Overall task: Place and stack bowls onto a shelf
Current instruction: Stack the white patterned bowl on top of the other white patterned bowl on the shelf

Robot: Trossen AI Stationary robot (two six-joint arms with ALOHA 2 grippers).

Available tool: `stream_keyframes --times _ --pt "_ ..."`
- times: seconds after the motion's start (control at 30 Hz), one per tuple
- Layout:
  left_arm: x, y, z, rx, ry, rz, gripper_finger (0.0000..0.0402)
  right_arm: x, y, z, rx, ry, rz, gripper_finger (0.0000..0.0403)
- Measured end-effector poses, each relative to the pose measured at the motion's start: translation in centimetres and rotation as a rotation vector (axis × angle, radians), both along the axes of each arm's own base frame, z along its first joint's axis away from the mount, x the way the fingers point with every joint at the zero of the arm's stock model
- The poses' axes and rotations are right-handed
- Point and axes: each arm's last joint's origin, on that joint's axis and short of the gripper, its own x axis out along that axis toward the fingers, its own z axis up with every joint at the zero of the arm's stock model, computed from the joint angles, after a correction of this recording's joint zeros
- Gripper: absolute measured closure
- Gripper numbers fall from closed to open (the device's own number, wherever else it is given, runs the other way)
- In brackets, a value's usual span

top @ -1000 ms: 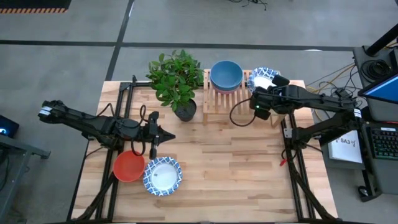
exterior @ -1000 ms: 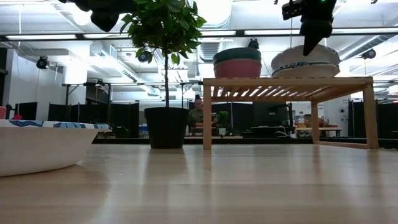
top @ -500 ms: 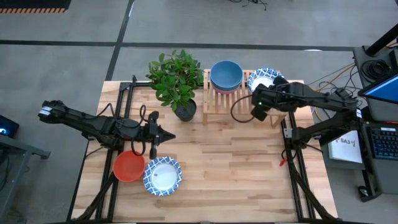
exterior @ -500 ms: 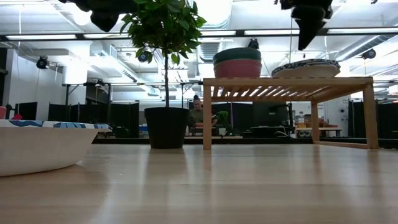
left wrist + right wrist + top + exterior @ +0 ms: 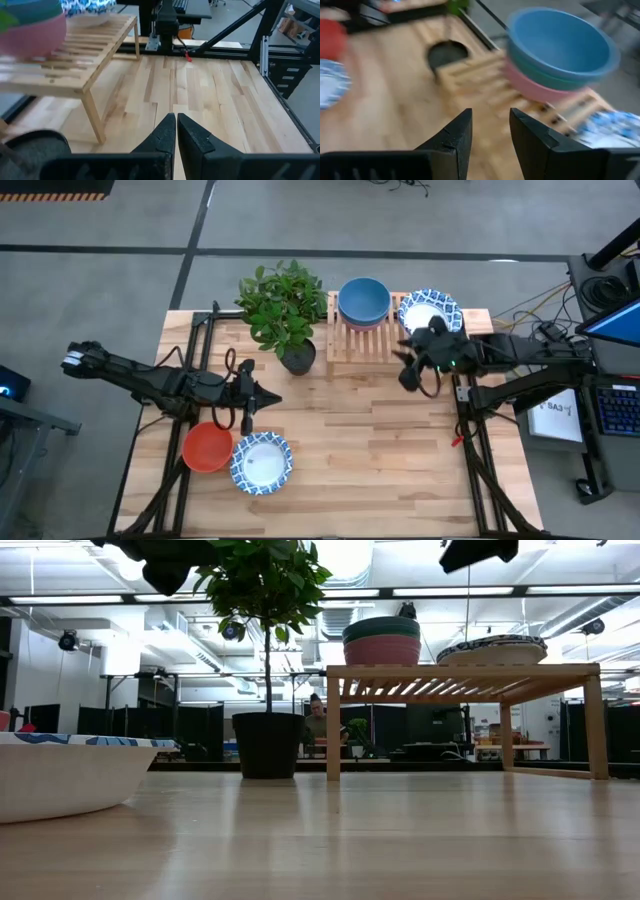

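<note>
- Right gripper (image 5: 408, 368) hangs above the table just in front of the shelf (image 5: 362, 340), fingers parted and empty; left gripper (image 5: 268, 399) waits near the red bowl (image 5: 207, 447), fingers pressed together.
- Shelf — carries a blue-on-green-on-pink stack (image 5: 363, 301) and patterned bowls (image 5: 429, 310) beside it.
- Plant (image 5: 283, 305) stands just beside the shelf.
- Red bowl and a patterned bowl (image 5: 262, 461) sit touching on the table.

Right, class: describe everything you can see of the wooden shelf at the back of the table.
The shelf is a low rack of light wooden slats on short legs, standing level beside the potted plant. On one end sits a stack of three plain bowls, blue on top, then green, then pink; on the other rest the blue-patterned white bowls. The right gripper hangs just in front, fingers open, touching nothing.
</note>
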Motion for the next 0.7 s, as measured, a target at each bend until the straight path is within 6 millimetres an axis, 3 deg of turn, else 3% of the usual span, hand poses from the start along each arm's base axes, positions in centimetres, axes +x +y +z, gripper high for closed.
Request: stream_keyframes --times 0.37,0.53,0.7 --pt "-0.8 0.2 -1.8 -0.180 0.187 0.089 0.0402 2.3 5.7 -3.0 -0.025 -0.219 0.282 0.0291" --pt "-1.1 -0.1 -2.7 -0.299 0.301 0.042 0.0402 2.8 7.8 -4.1 -0.038 -0.268 0.377 0.0293" --pt "0.1 -1.0 -4.7 -0.375 0.473 -0.051 0.0402 3.3 9.5 -5.3 -0.031 -0.285 0.433 0.0292"
